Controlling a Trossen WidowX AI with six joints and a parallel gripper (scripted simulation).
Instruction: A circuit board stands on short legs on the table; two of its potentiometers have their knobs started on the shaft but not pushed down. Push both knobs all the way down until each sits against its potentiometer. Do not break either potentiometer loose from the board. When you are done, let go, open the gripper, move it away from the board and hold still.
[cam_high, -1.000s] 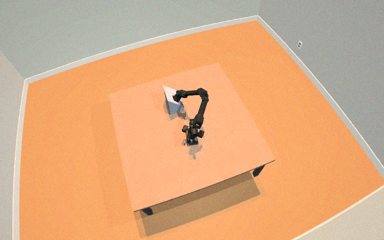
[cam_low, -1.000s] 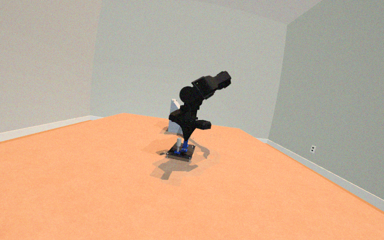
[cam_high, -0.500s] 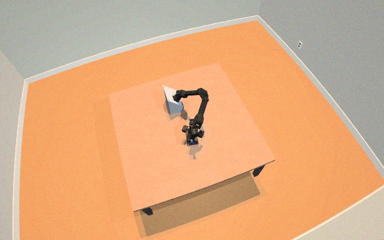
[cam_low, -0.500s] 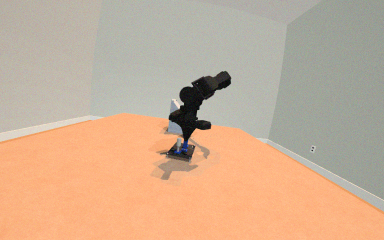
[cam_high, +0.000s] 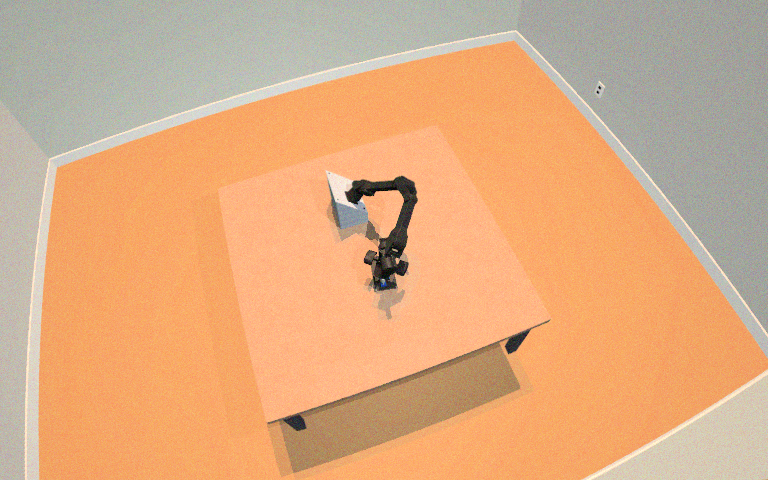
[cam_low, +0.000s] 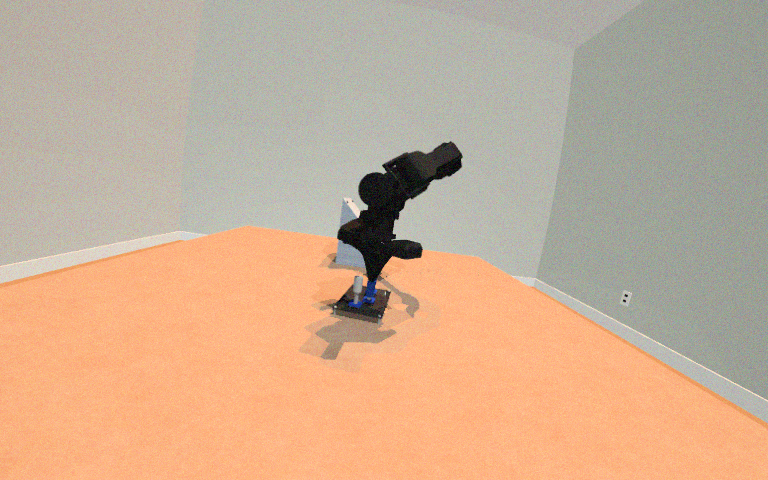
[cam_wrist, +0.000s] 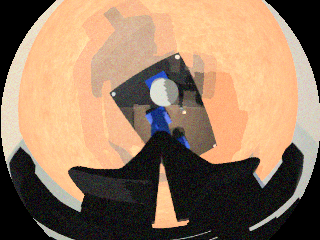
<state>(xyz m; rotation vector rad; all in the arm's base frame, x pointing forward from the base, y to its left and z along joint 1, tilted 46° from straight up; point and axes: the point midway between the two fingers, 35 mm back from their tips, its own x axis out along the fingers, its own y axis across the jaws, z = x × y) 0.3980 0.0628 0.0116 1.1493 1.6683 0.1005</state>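
The dark circuit board (cam_low: 370, 310) (cam_wrist: 132, 91) stands on short legs, below the arm. A light grey knob (cam_low: 357, 284) (cam_wrist: 164, 92) stands upright above a blue potentiometer (cam_low: 355, 304) (cam_wrist: 153, 80), with a narrower grey shaft showing between them. A blue knob (cam_low: 371, 287) stands beside it, over a second blue potentiometer (cam_low: 369, 300) (cam_wrist: 159, 116). My gripper (cam_low: 371, 279) (cam_wrist: 160, 135) is shut and empty, pointing down, its tips at or just over the blue knob's top. Contact cannot be told. The tips hide part of that knob in the wrist view.
Another blue part (cam_wrist: 183, 141) with a dark round top (cam_wrist: 178, 132) shows beside the fingertips in the wrist view. A white and grey wedge-shaped box (cam_high: 353, 217) (cam_low: 348, 251) stands behind the board, close to the arm's far end. The table (cam_high: 317, 339) extends around the board.
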